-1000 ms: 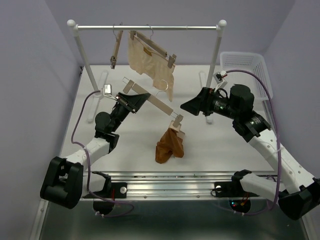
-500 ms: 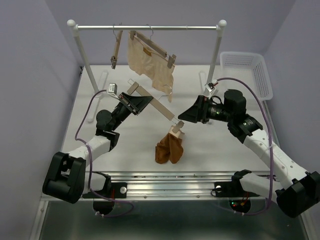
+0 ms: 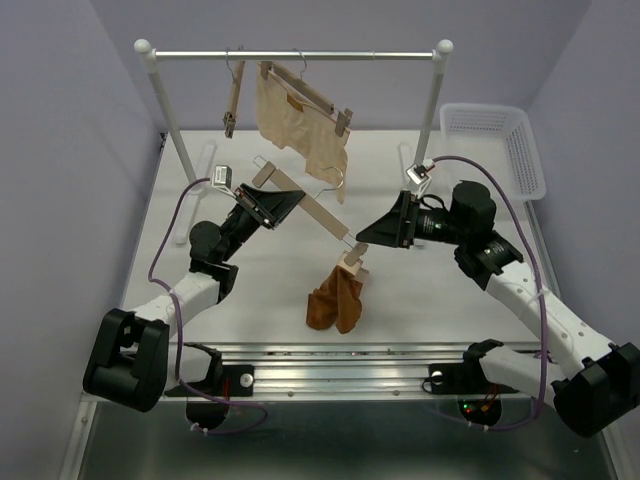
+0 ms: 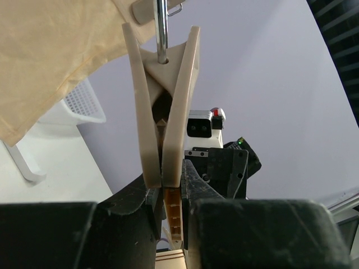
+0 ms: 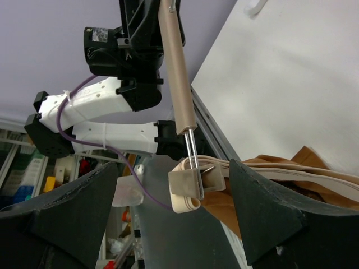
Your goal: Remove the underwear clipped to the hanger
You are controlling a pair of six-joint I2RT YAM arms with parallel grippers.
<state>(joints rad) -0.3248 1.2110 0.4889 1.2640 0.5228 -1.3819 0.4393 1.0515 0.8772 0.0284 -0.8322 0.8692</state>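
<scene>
Overhead view: three wooden hangers and two pieces of underwear. On the rail hang a bare hanger and a second hanger carrying the beige underwear. The third, tilted hanger is held near its hook by the left gripper. From its lower clip hangs the rust-orange underwear, its lower part resting on the table. The right gripper sits just beside that clip, and one white basket stands at far right. The wrist bodies hide how either pair of jaws stands here. Left wrist view: the jaws are closed tight on the tilted hanger's wood, seen end-on. The beige piece fills the upper left, and the rust-orange piece is out of frame. Right wrist view: the jaws stand wide apart on either side of the clip, gripping nothing. Rust-orange cloth shows behind the clip, cut off at the lower right. Whether a finger touches the clip cannot be told.
</scene>
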